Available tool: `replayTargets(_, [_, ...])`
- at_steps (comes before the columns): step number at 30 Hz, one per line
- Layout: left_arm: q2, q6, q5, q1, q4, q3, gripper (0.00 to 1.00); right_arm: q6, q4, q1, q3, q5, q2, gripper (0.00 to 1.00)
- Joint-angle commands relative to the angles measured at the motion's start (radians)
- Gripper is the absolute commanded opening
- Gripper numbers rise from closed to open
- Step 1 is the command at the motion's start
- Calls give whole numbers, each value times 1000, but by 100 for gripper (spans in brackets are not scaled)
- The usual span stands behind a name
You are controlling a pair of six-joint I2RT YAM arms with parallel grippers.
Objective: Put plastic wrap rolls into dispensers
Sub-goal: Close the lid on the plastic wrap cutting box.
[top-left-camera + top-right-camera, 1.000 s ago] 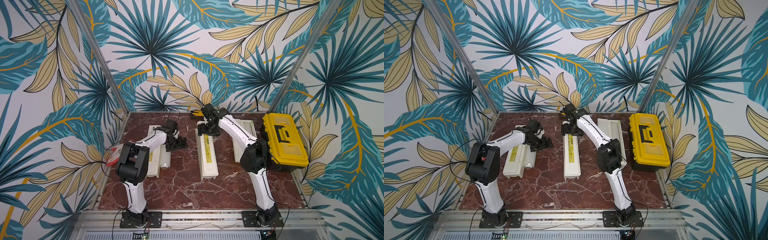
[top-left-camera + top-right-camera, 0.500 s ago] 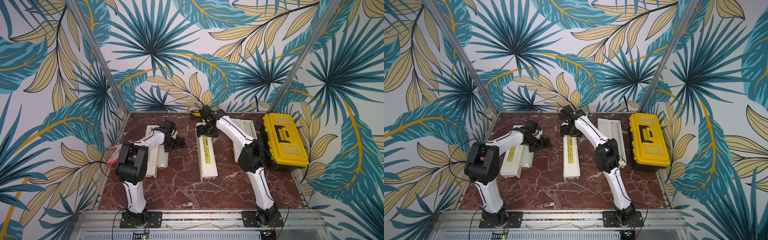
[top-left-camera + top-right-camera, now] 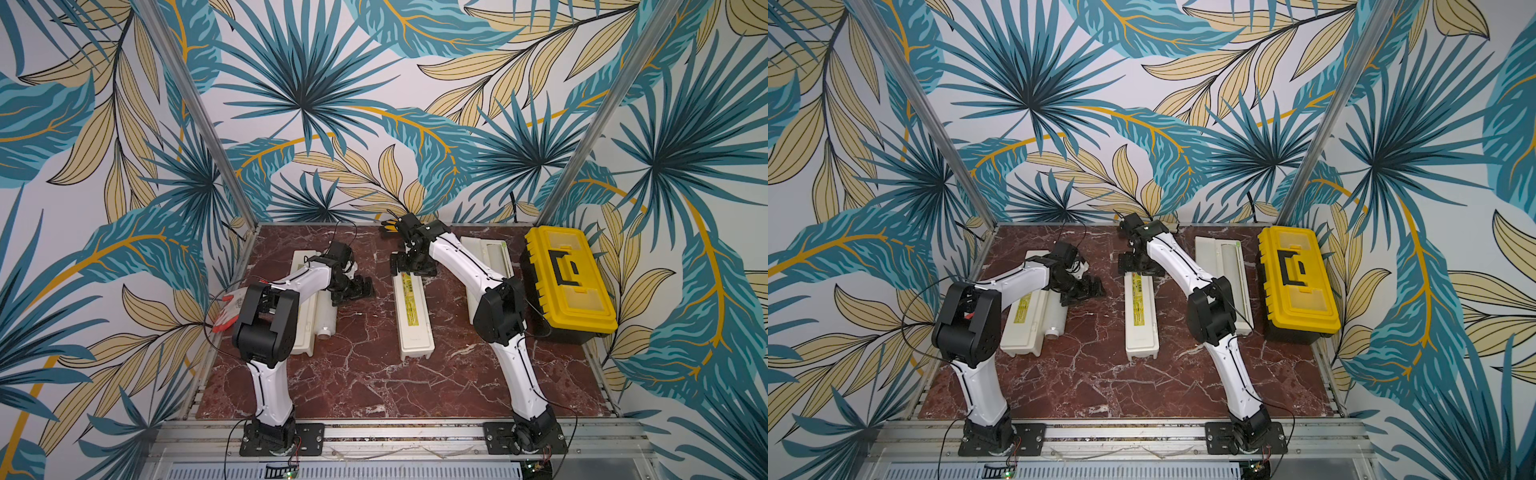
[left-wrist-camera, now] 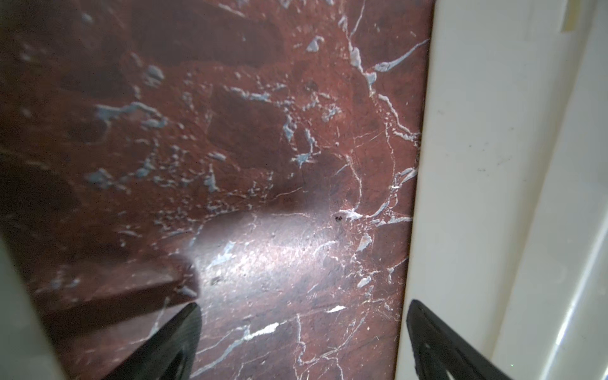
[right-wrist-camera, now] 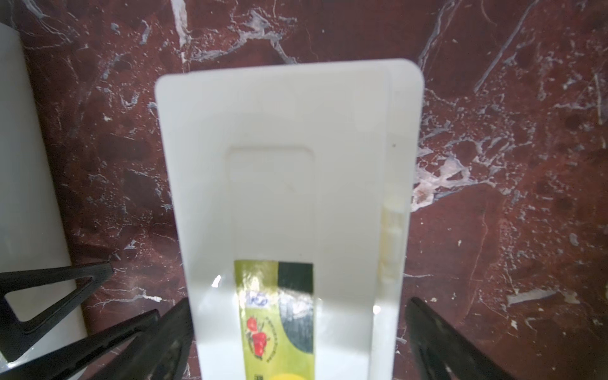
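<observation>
On the marble table, a translucent-white roll, core stub nearest, is laid just right of the left dispenser. The left gripper is held spread above bare marble. The right gripper is spread astride the far end of the closed, yellow-labelled middle dispenser. Far right, the right dispenser is shown open.

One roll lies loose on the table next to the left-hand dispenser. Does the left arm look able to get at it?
Probably yes: the left gripper hangs open just beside the roll, and nothing stands between them.
</observation>
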Motion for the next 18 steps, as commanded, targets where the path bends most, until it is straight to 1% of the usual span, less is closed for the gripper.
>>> replayTargets(1, [25, 7, 14, -12, 14, -13, 98, 16, -22, 7, 8, 23, -10, 99])
replayTargets(9, [27, 1, 15, -25, 15, 18, 98, 22, -17, 6, -21, 45, -18, 99])
replayTargets(14, [20, -1, 23, -26, 16, 47, 98, 10, 84, 6, -105, 30, -83, 99])
replayTargets(18, [24, -7, 25, -31, 16, 61, 98, 5, 103, 5, -109, 6, -91, 99])
